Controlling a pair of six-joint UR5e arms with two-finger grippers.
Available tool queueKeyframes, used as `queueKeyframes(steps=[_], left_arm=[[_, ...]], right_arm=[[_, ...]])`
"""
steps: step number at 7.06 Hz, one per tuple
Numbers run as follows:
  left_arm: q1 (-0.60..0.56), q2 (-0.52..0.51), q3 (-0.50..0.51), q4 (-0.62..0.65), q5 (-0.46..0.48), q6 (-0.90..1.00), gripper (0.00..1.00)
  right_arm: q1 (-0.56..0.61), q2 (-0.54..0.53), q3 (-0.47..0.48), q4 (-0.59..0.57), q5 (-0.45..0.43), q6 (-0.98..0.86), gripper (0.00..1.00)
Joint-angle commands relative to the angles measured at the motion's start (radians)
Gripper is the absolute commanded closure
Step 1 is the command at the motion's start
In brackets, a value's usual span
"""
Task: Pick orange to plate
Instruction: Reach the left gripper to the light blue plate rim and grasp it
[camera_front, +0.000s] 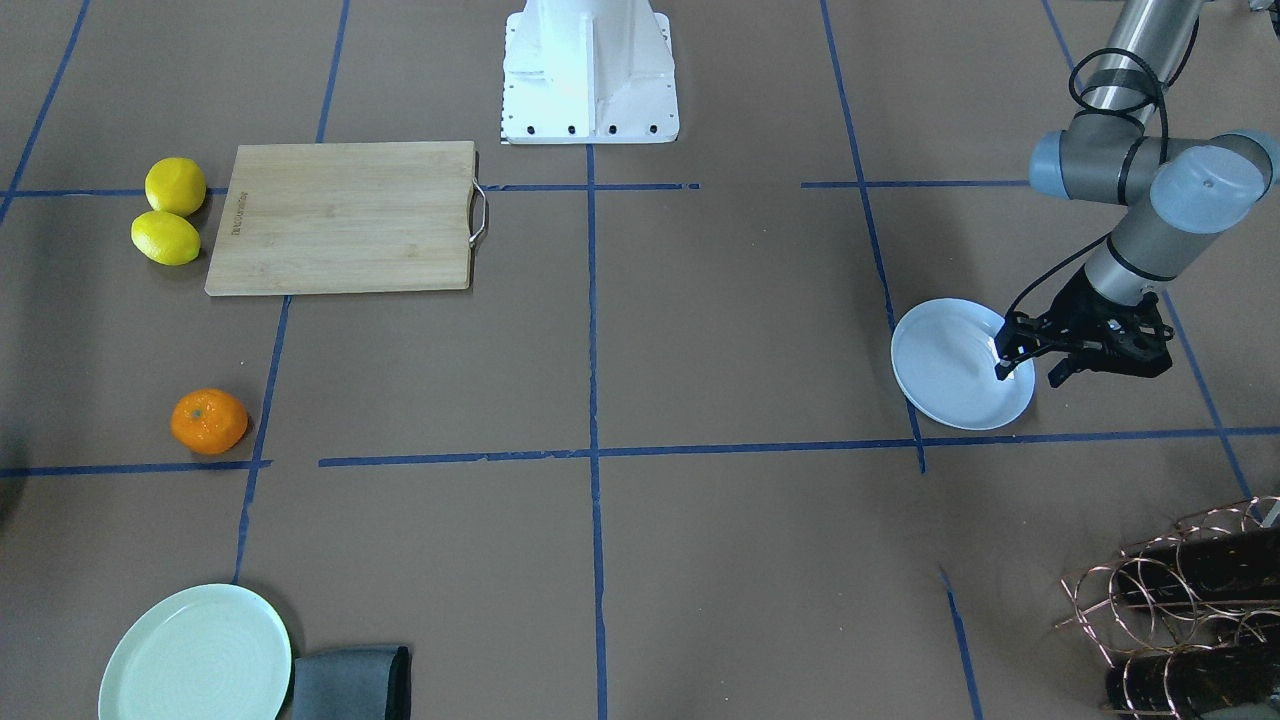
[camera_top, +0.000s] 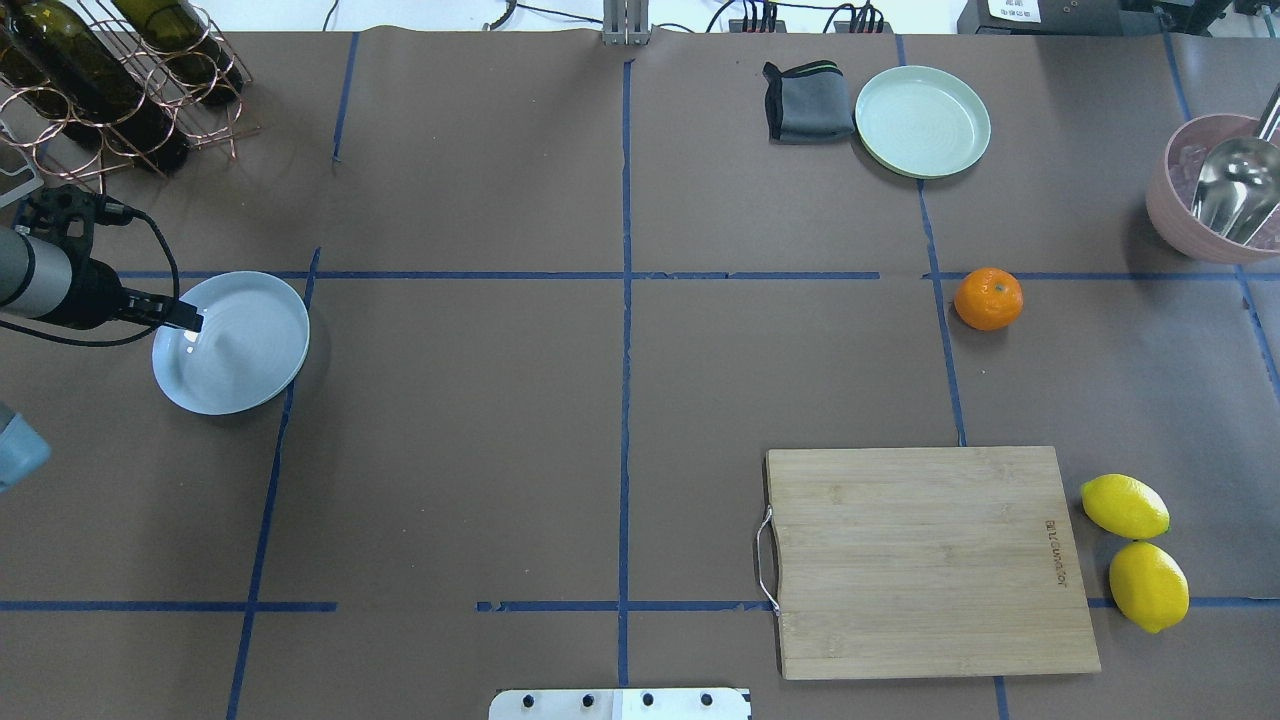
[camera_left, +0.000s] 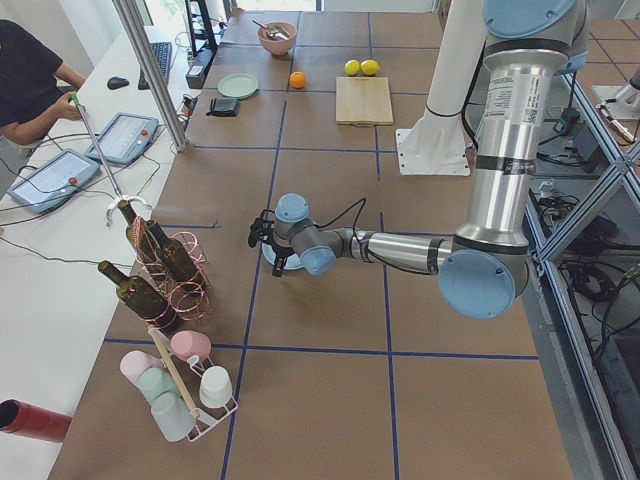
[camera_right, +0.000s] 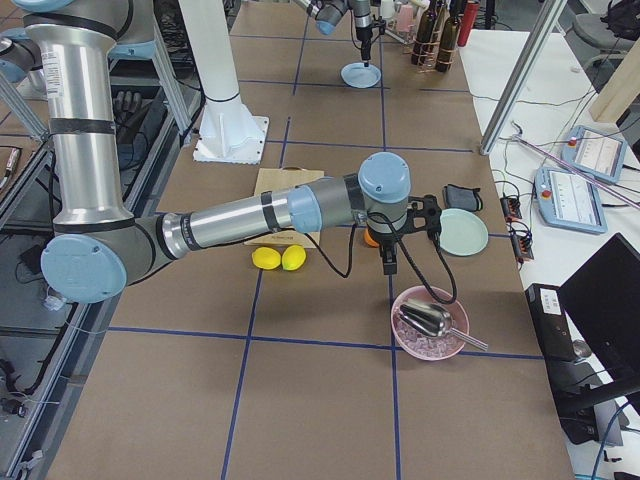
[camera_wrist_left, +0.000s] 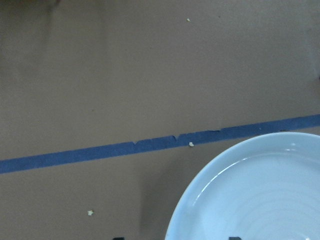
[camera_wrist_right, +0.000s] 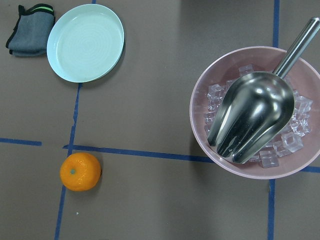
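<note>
though the left gripper (camera_front: 1030, 372) gapes empty astride the plate (camera_front: 950, 380) rim, the orange (camera_wrist_right: 80, 171) lies at eight o'clock in the right wrist view, nearer the right gripper (camera_right: 388, 264), which is wide open.

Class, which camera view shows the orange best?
The right wrist-mounted view: the orange is close, stem dimple visible. Overhead and front-facing show it whole but smaller; exterior left, tiny; exterior right, mostly hidden; left wrist, absent.
</note>
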Motion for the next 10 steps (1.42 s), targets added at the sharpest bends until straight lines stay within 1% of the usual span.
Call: queueKeyframes(steps=[1, 3, 4, 5, 6, 7, 8, 9, 10], left_arm=[[0.017, 0.000, 0.006, 0.000, 0.000, 0.000, 0.25], [0.021, 0.001, 0.003, 0.000, 0.005, 0.000, 0.25], [0.021, 0.003, 0.003, 0.000, 0.005, 0.000, 0.35], [0.021, 0.003, 0.006, 0.000, 0.005, 0.001, 0.50], [0.021, 0.003, 0.006, 0.000, 0.005, 0.005, 0.69], [0.020, 0.004, 0.001, 0.000, 0.005, 0.002, 0.92], [0.017, 0.004, -0.008, 0.000, 0.005, -0.002, 1.00], [0.015, 0.023, -0.029, 0.000, -0.005, -0.002, 1.00], [0.014, 0.053, -0.080, 0.000, -0.011, -0.002, 1.00]], right_arm=[[0.002, 0.000, 0.002, 0.000, 0.000, 0.001, 0.00], [0.002, 0.000, 0.005, 0.000, 0.000, 0.001, 0.00], [0.002, 0.001, 0.006, -0.001, 0.000, 0.001, 0.00], [0.002, 0.001, 0.008, 0.000, 0.002, 0.007, 0.00], [0.002, 0.000, 0.018, 0.000, 0.002, 0.019, 0.00], [0.002, 0.000, 0.023, 0.000, 0.003, 0.025, 0.00], [0.002, 0.000, 0.022, 0.000, 0.003, 0.025, 0.00], [0.002, 0.000, 0.022, -0.001, 0.003, 0.025, 0.00], [0.002, 0.000, 0.022, -0.001, 0.003, 0.028, 0.00]])
